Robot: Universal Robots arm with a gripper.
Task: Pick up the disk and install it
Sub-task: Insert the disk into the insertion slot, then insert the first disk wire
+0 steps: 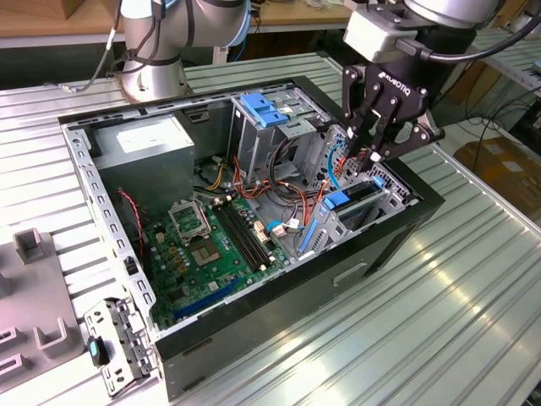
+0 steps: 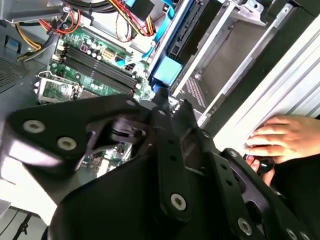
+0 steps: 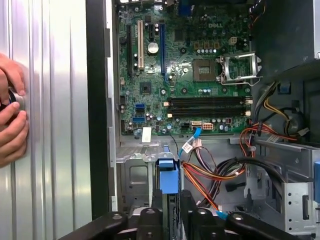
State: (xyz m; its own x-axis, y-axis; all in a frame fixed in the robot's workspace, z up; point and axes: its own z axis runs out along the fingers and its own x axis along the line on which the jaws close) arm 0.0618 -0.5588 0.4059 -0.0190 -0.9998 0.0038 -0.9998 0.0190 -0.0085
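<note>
— Where's the disk (image 1: 358,203)?

— On edge in the bare sheet-metal cage (image 1: 347,230) at one corner of the computer case (image 1: 279,315). It is a flat dark slab in a bright blue plastic frame. A rounded blue tab on the frame faces the circuit board.

— And the gripper (image 1: 369,158)?

— It is black, jointed and matte, and it hangs right over the disk's upper edge. I can't tell whether it's closing on the disk or has let go.

— What else is in the case?

— It's a black open-topped box. A green circuit board (image 1: 199,249) lies flat on its floor, with long black slots and a square silver socket. There is a grey boxy power supply (image 1: 144,148) in the far corner. Loose red, orange and yellow wires (image 1: 279,190) run between them. A light-blue slotted bracket (image 1: 262,110) sits on top of the taller cage.

— What's under it all?

— A ribbed aluminium table (image 1: 439,321). In both wrist views a person's hand (image 2: 280,137) rests on it beside the case wall.
</note>
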